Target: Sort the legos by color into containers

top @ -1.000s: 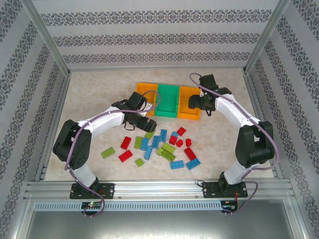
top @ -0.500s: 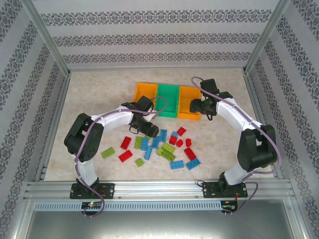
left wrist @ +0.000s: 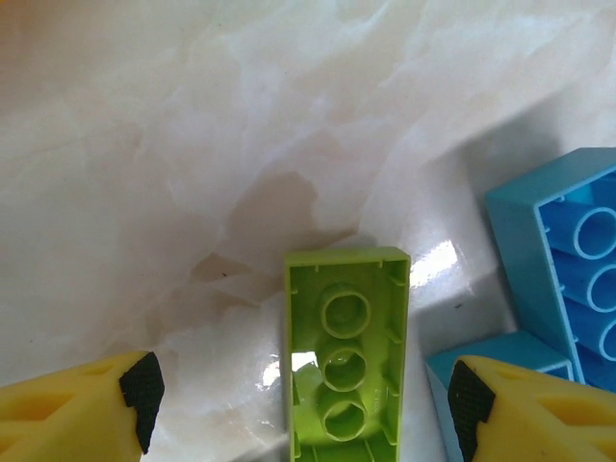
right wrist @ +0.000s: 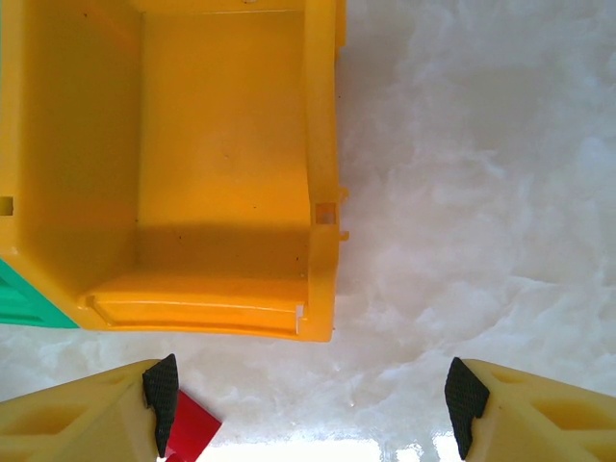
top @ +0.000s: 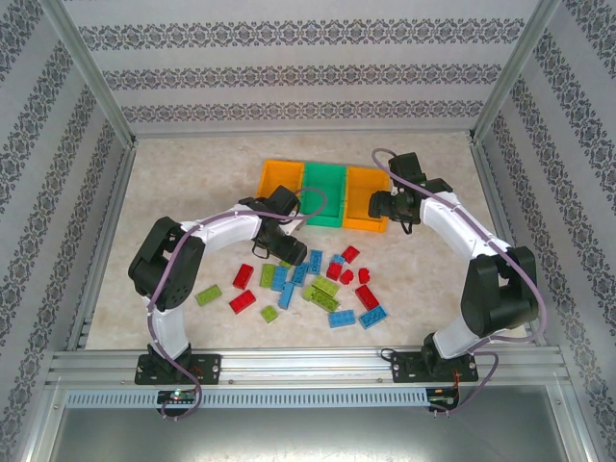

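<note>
The small studded plastic legos (top: 310, 281) in red, blue and lime green lie scattered in a loose cluster on the pale marbled tabletop (top: 192, 192). They sit between the two arms, just in front of an orange open-topped rectangular plastic bin (top: 281, 175), a green bin (top: 324, 171) and a second orange bin (top: 361, 183), which stand side by side in a row. One lime green brick (left wrist: 346, 356) lies upside down, its hollow underside and round tubes facing up. It sits between the yellow fingers of the left gripper (left wrist: 308, 399), whose black pads (left wrist: 144, 385) stand wide apart on either side, and neither touches it. Two light blue bricks (left wrist: 568, 279) lie just to its right, the nearer one beside the right-hand finger. The right gripper (right wrist: 313, 399) hovers at the near end of the second orange bin, its fingers spread wide over bare tabletop. A red brick (right wrist: 192, 431) lies close by its left finger, in front of that bin
</note>
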Motion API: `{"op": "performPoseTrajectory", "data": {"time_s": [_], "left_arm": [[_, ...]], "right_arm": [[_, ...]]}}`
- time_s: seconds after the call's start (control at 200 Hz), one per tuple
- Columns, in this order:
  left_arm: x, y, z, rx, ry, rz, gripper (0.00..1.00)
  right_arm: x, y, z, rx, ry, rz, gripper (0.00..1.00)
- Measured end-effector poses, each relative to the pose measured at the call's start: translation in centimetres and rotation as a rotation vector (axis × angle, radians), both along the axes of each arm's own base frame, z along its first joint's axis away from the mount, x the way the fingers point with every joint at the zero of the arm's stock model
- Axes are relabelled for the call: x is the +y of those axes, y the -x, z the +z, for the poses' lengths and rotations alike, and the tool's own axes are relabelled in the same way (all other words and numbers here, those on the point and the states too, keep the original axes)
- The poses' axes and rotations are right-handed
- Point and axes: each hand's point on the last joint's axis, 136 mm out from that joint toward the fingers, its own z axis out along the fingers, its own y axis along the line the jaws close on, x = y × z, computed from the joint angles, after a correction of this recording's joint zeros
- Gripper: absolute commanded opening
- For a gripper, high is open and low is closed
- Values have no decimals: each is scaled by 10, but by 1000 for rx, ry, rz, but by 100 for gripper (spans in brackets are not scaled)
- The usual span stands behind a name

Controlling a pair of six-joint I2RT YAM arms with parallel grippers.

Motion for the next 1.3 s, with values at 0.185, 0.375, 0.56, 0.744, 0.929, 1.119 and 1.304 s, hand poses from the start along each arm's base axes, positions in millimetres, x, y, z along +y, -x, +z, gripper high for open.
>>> {"op": "performPoseTrajectory", "data": {"time_s": [0.185, 0.375, 0.56, 0.744, 0.929, 1.119, 1.304], "left_arm": [[3, -1, -3, 1, -19, 18, 79], [9, -4, -5, -13, -52, 33, 79], [14, -6, -5, -21, -77, 54, 78], [20, -8, -6, -35, -106, 72, 77], [25, -11, -6, -46, -133, 97, 77], [29, -12, -7, -52, -146, 117, 76], [32, -15, -6, -62, -161, 139, 76]], "right_arm": [[0, 0, 0, 0, 0, 0, 76], [0, 1, -1, 5, 1, 0, 76], [0, 2, -1, 8, 2, 0, 77], [-1, 2, -1, 10, 6, -2, 77], [-2, 3, -2, 12, 10, -3, 77], [-5, 4, -3, 14, 11, -10, 77], [-6, 5, -2, 15, 18, -14, 78]]}}
